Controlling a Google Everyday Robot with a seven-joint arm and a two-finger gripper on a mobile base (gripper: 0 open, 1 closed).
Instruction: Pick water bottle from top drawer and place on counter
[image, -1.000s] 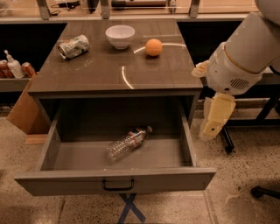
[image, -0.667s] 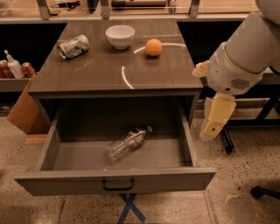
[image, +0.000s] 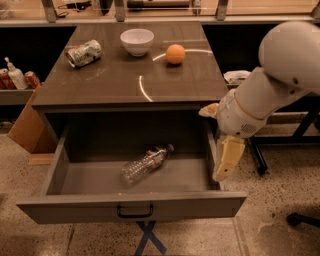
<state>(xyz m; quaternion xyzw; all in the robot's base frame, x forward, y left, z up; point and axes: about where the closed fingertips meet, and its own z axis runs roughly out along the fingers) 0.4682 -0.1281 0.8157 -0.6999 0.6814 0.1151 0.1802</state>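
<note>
The water bottle (image: 146, 163), clear and ribbed with a dark cap, lies on its side in the middle of the open top drawer (image: 132, 210), cap pointing to the back right. The counter (image: 110, 82) sits above the drawer. My gripper (image: 227, 159) hangs pointing down just outside the drawer's right wall, to the right of the bottle and apart from it. It holds nothing that I can see.
On the counter stand a crushed silver can (image: 83, 52), a white bowl (image: 137, 41) and an orange (image: 175, 54). A side shelf on the left holds bottles and cans (image: 15, 77). A cardboard box (image: 26, 125) stands left of the drawer. A chair base (image: 302, 218) is at the right.
My arm and gripper have moved down and to the left, closer to the drawer's right wall. The bottle and the counter items have not moved.
</note>
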